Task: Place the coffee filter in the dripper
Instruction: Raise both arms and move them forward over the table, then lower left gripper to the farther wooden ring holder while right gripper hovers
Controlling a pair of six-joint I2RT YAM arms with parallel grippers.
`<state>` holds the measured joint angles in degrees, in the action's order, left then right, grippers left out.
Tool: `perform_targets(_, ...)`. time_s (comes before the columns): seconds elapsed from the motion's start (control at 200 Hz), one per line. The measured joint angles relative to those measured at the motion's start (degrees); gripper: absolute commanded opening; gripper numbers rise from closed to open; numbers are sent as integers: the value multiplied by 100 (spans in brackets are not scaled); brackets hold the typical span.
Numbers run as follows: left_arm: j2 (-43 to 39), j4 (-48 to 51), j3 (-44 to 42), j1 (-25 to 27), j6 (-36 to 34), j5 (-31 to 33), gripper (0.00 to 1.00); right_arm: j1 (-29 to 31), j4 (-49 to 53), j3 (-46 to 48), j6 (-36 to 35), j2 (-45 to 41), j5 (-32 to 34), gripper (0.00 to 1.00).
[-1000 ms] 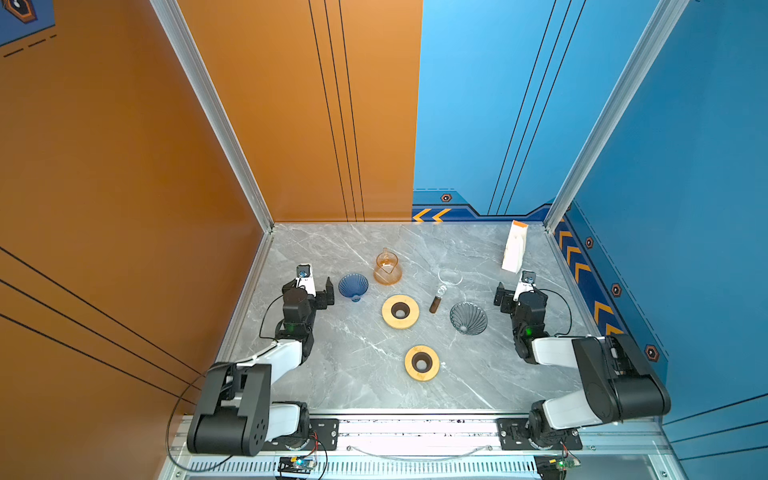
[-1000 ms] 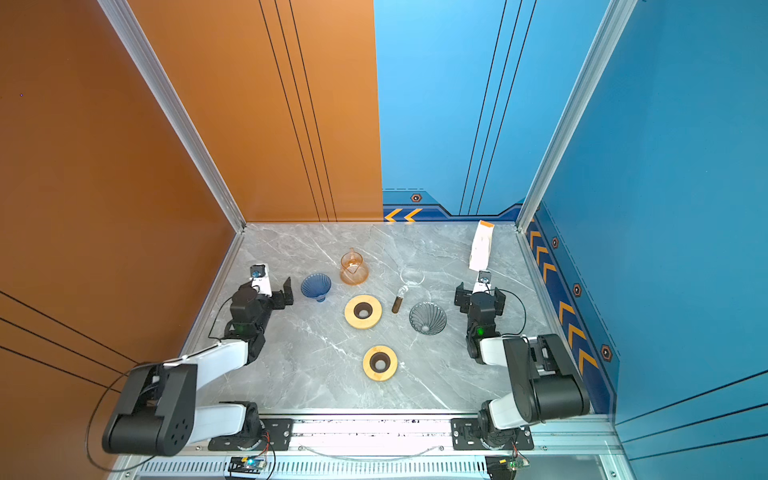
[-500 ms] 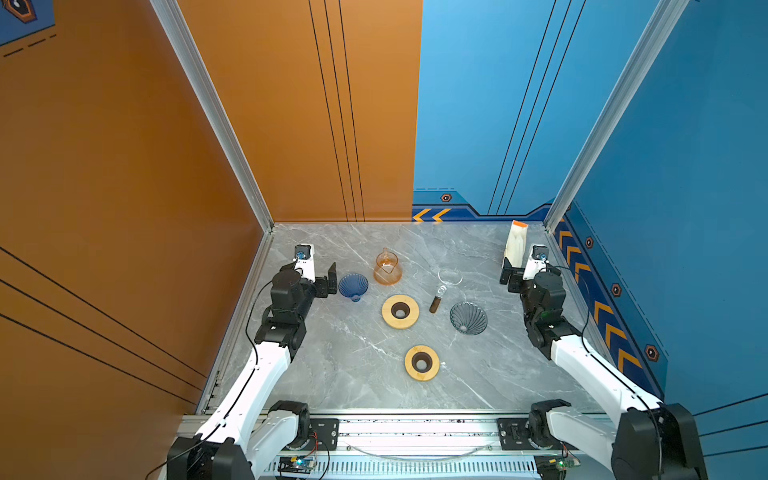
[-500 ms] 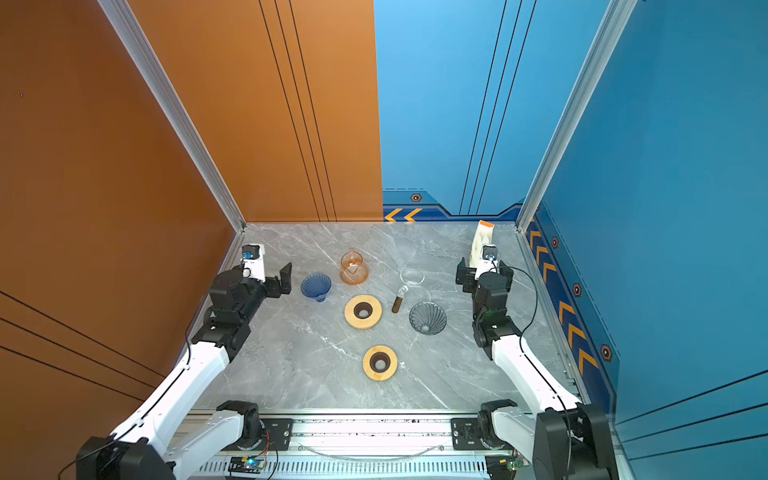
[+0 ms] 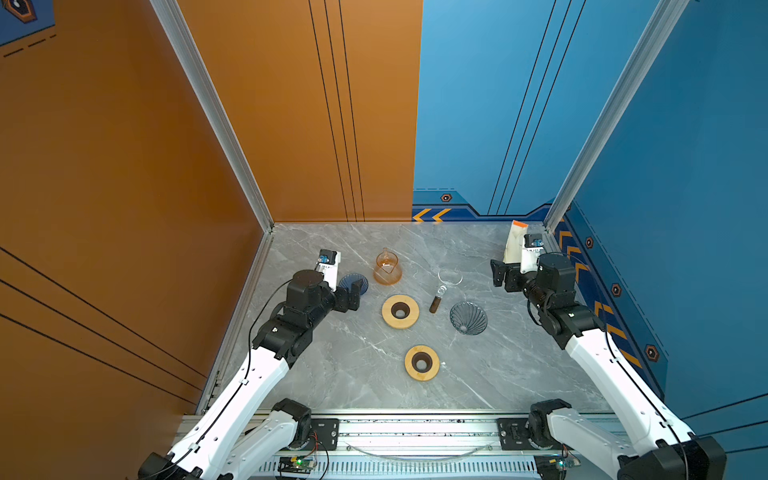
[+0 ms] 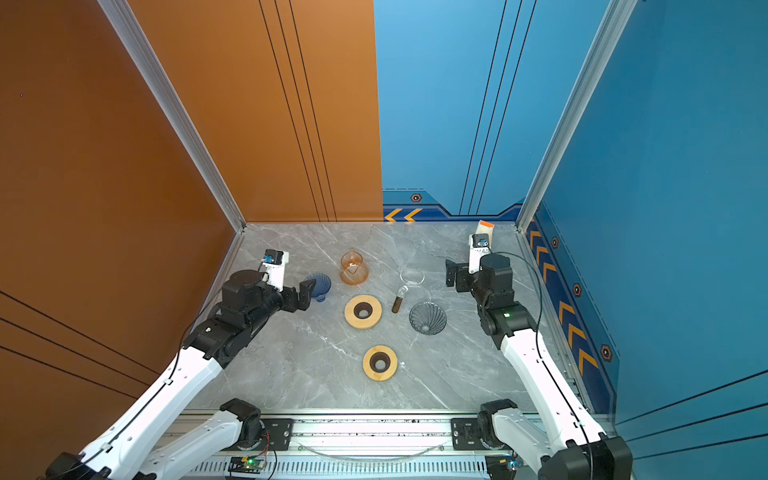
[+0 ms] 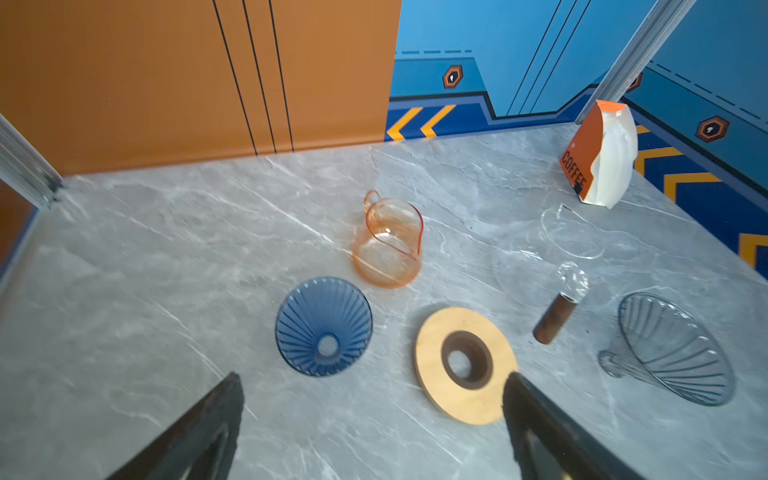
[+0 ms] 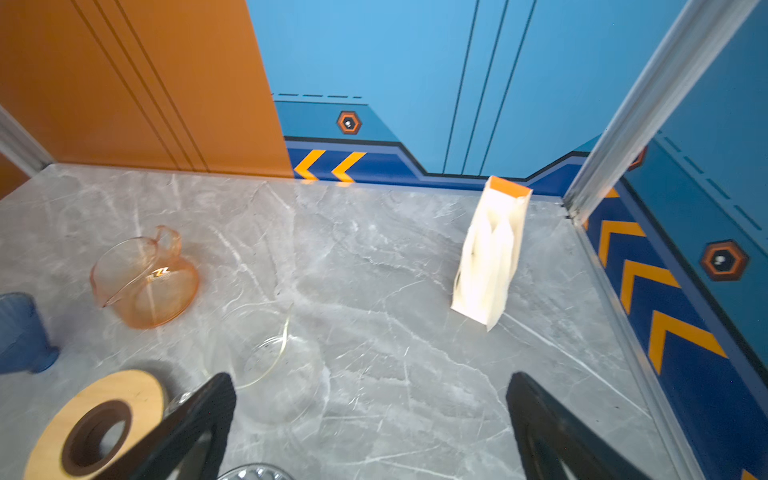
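In both top views the left gripper (image 5: 351, 296) hovers with its jaws spread wide, empty, just beside the blue dripper (image 5: 345, 283) at the left of the table (image 5: 353, 374). The right gripper (image 5: 503, 275) hangs equally spread and empty at the upper right, close to the pack of coffee filters (image 5: 514, 241), which stands upright in the table's far right corner. A grey dripper (image 5: 468, 318) lies tipped on its side right of centre, near a wooden ring (image 5: 400, 311) and a clear glass jug (image 5: 387, 268).
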<state>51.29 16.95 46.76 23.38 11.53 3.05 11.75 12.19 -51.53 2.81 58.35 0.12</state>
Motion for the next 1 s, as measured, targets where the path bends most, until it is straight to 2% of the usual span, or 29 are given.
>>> perform_targets(0.205,-9,629,0,688,1346,251,98,297,577,-116,48,0,-358,100)
perform_targets(0.325,96,767,-31,859,2103,251,98,426,748,-116,127,13,-514,100)
perform_targets(0.511,492,741,-238,981,2855,184,99,564,833,-66,308,52,-704,100)
perform_targets(0.566,601,599,-354,986,3084,109,100,597,824,7,369,52,-774,100)
perform_targets(0.761,909,-400,-1027,1088,4037,-227,92,758,734,391,588,52,-839,100)
perform_targets(0.896,1272,-896,-1200,1156,4426,-437,87,837,577,507,693,55,-848,100)
perform_targets(0.916,1325,-975,-1207,1156,4465,-483,83,844,555,518,704,55,-848,100)
perform_targets(1.001,1644,-1285,-1213,1150,4664,-662,80,901,470,566,765,55,-844,100)
